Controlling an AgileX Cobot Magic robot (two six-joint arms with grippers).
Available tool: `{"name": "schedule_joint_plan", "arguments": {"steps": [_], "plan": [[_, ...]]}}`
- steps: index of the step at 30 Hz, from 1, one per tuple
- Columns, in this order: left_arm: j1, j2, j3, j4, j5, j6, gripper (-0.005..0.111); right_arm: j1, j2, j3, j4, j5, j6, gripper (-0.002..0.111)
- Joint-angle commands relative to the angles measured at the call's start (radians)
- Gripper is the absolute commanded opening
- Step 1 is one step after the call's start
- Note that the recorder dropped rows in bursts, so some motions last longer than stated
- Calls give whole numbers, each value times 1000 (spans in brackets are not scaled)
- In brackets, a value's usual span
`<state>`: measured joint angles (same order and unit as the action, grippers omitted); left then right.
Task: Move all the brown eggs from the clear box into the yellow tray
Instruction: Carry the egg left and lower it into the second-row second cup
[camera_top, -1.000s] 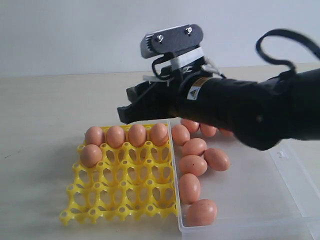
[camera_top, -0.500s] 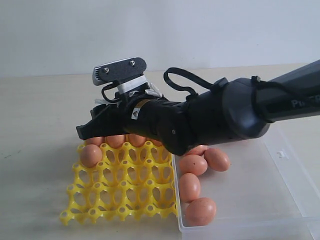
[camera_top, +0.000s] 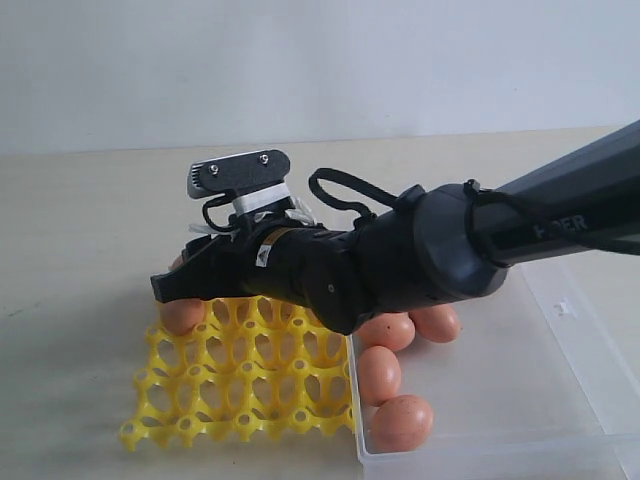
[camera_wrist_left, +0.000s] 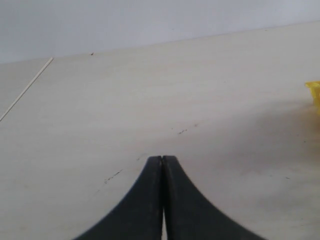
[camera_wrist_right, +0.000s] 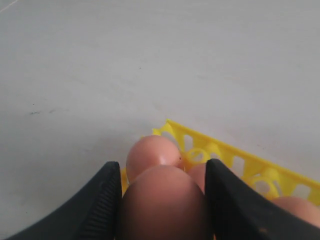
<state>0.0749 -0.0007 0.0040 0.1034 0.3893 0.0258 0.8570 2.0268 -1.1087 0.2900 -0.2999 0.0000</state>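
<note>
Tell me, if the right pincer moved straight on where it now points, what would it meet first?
Probably the seated brown egg near the corner of the yellow tray, just ahead of the held egg in the right pincer; the gap between them is unclear.

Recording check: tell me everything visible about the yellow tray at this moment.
The yellow tray is a bright, glossy plastic lattice of round cups and raised pegs, roughly square, lying flat on the pale table. One edge runs along a wall of the clear box. Its near rows are empty; one brown egg shows in a far-left cup. The right gripper, gripping a second egg, hangs over its far rows and hides them.
</note>
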Motion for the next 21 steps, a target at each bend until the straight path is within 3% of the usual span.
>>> {"name": "schedule_joint_plan", "arguments": {"steps": [1,21], "plan": [[-5,1,-4,0,-9,-2,0,3,4,-9,0,-8,9,0],[-5,1,-4,0,-9,-2,0,3,14,-9,0,17,7,4]]}}
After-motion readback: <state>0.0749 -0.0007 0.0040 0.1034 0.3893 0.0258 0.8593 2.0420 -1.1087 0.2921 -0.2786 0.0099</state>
